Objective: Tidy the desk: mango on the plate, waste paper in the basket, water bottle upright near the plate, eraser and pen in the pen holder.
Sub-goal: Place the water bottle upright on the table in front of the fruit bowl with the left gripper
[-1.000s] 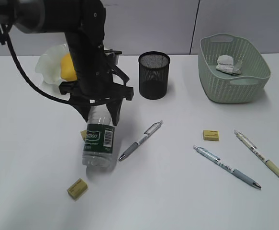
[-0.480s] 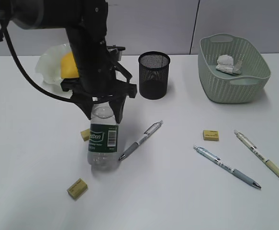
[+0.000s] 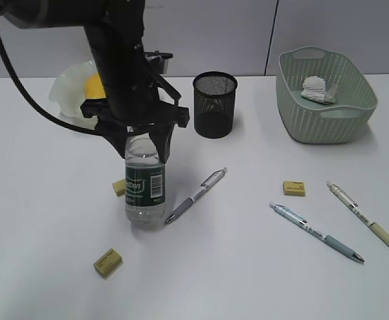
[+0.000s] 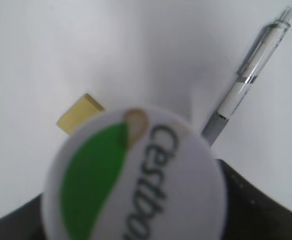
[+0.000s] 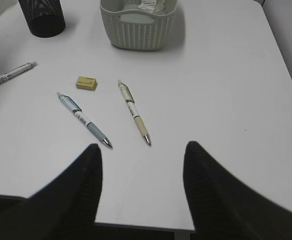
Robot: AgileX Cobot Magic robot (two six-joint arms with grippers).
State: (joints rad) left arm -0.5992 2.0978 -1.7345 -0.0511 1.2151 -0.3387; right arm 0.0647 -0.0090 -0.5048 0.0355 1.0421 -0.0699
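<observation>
Bottle went from tilted to upright since a second ago: water bottle (image 3: 145,187) now stands on the bench (image 3: 234,267), and the left arm has swung up and slightly right with it. Left end effector (image 3: 144,148) is clamped on the bottle neck, fingers (image 3: 165,143) either side just under the cap; wrist view is filled by the white-green cap (image 4: 135,175), blurred.

Just left of the end effector, behind the bottle, an eraser (image 3: 119,187); below it, nearer the camera, a second eraser (image 3: 107,262). Right of the bottle base, touching or nearly so, a grey pen (image 3: 195,196). Behind the arm on the left, the plate (image 3: 66,90) with the mango (image 3: 94,88) in it. Right and behind, the pen holder (image 3: 215,105).

Right end effector (image 5: 141,172) hovers with fingers apart, holding nothing. Ahead of it: blue pen (image 5: 84,120), beige pen (image 5: 133,112), third eraser (image 5: 86,83), then the basket (image 5: 138,22) with waste paper (image 3: 317,90) inside. None of these shifted.
</observation>
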